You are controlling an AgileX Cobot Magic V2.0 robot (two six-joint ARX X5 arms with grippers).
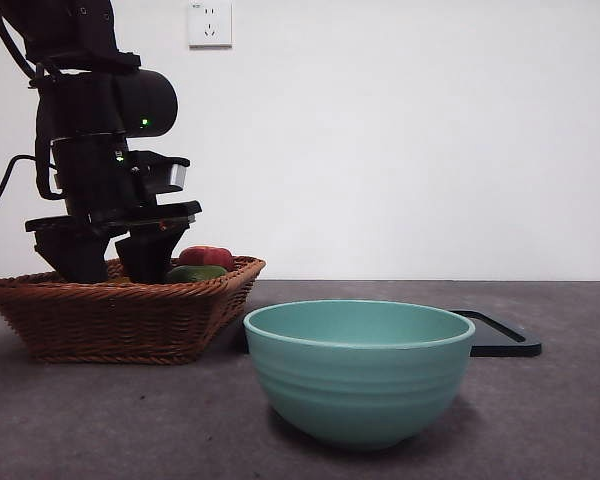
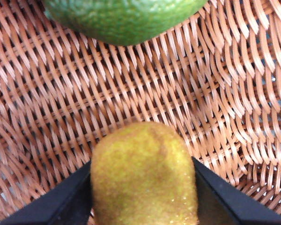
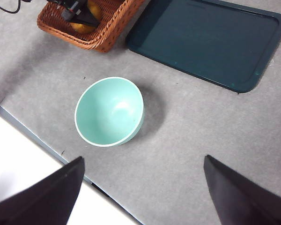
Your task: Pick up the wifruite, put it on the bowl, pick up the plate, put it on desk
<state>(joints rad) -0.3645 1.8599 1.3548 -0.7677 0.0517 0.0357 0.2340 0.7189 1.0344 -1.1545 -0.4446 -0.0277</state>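
In the front view, you see the left tool (image 1: 108, 262) reaching down into the brown wicker basket (image 1: 120, 315). A red fruit (image 1: 208, 256) and a green fruit (image 1: 196, 272) peek over the basket's rim, just beside the tool. The teal bowl (image 1: 359, 368) stands on the desk (image 1: 560, 420) near the basket, and nothing is inside it. A black tray (image 1: 500, 335) lies flat behind the bowl.

In the left wrist view, you see the tool (image 2: 143, 187) pinching the fuzzy brown-yellow kiwi (image 2: 144, 176), one black jaw touching each side of it. The kiwi is in the basket (image 2: 131, 93), close over its woven floor. The green fruit (image 2: 124, 18) lies near the kiwi.

In the right wrist view, the right tool (image 3: 140, 197) hangs high over the desk (image 3: 187, 140) with its jaws spread wide, holding nothing. The bowl (image 3: 110, 111) sits between the basket (image 3: 91, 21) and this tool. The tray (image 3: 210, 40) lies beside the basket.
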